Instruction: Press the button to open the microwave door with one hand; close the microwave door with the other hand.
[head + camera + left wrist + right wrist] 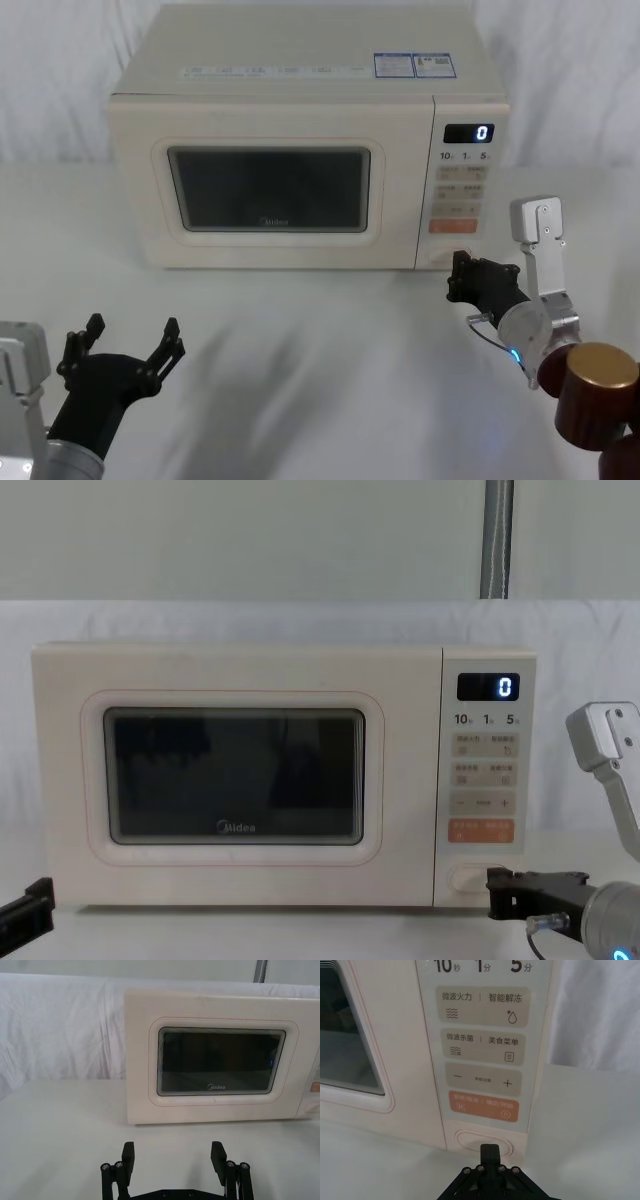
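White draped cloth backdrop [250, 620], grey wall [250, 540], metal pole [497, 540]

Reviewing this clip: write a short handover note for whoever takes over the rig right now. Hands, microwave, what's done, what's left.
Right hand: fingers together, tip right at the oval button at the bottom of the control panel; whether it is already pressing, I cannot tell.
Left hand: open, hovering low over the table in front of the microwave door, apart from it.
Door: closed, flush with the body; display shows 0.
Done: right hand lined up on the button.
Left: press so that the door pops open, then push it shut with the left hand.
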